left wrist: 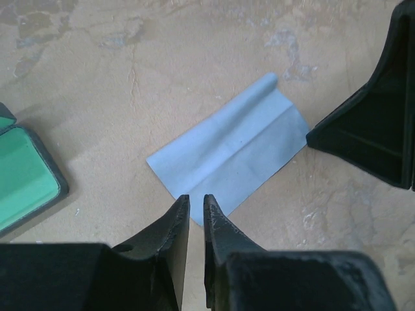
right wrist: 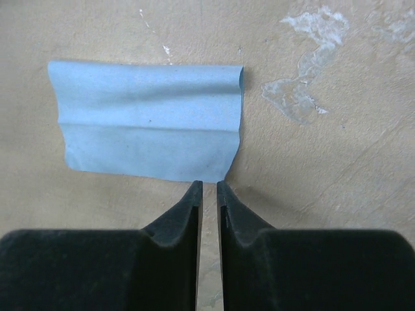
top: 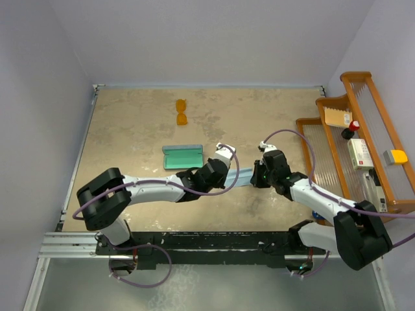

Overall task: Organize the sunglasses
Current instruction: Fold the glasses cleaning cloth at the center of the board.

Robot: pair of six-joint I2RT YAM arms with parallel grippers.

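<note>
- The surface [top: 272,123] carries the sunglasses [top: 182,112] in its far part, toward 11 o'clock of its centre in the top view, well apart from both arms.
- The case [top: 183,156] is laid open, green lining up, at 6 o'clock of the sunglasses, near them but not touching.
- A folded blue cloth [right wrist: 149,120] is spread flat between the two end effectors.
- The left end effector [left wrist: 196,204] is nearly shut. Its jaws are parted by a narrow slit at the cloth's corner, and nothing is seen gripped.
- The right end effector [right wrist: 209,184] is likewise nearly shut, a slit of bare surface showing between its jaws, with the tips just short of the cloth's edge.
- The sunglasses are found at about 11 o'clock of the left end effector, beyond the case, and farther off at 10 o'clock of the right one. Their long axis runs from 12 to 6 o'clock. The left arm is judged the nearer, so the pick-up is best reached from it.
</note>
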